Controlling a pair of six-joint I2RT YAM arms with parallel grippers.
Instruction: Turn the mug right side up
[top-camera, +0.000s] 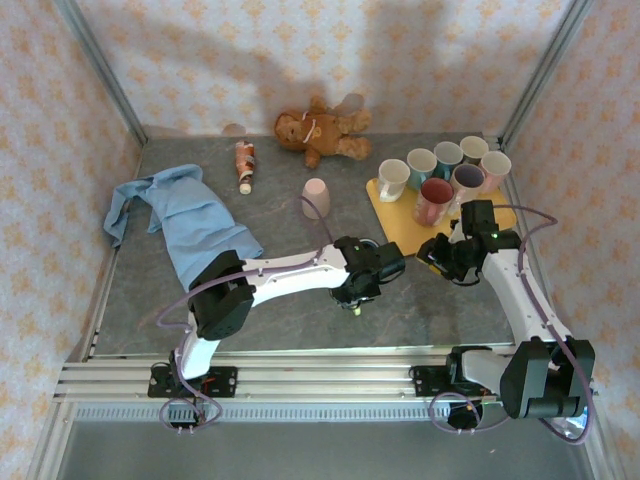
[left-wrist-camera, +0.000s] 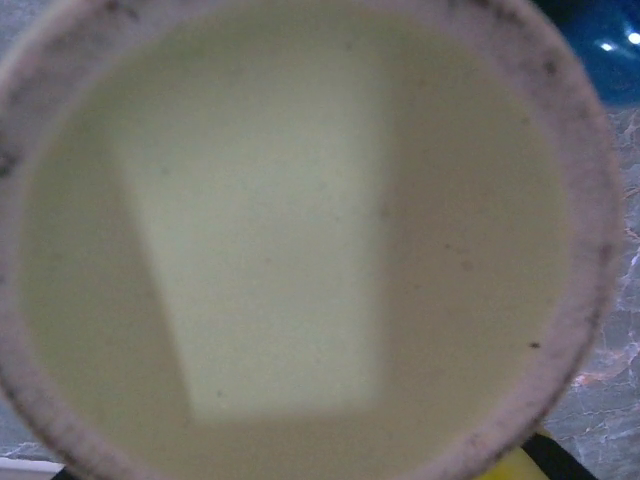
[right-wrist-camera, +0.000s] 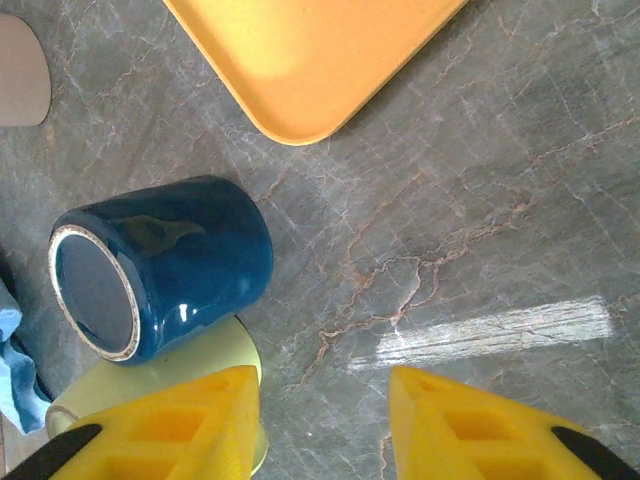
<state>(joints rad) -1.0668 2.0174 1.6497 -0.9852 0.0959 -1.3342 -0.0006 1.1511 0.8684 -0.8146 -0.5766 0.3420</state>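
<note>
A pale yellow-green mug (left-wrist-camera: 300, 240) sits very close to my left wrist camera, its round end with a speckled ring facing the lens. My left gripper (top-camera: 362, 290) hangs over it mid-table, and its fingers are hidden by the mug. A glossy dark blue mug (right-wrist-camera: 170, 265) lies on its side touching the green mug (right-wrist-camera: 180, 365), its unglazed base ring facing left. To the right of both mugs my right gripper (right-wrist-camera: 320, 382) stands open over bare table, its left finger (right-wrist-camera: 200, 420) next to the green mug.
A yellow tray (top-camera: 385, 207) at the back right carries several upright mugs; its corner (right-wrist-camera: 310, 60) lies just beyond the blue mug. A pink cup (top-camera: 316, 197) stands upside down behind the arms. A blue cloth (top-camera: 185, 215), a tube and a teddy bear (top-camera: 320, 132) lie further back.
</note>
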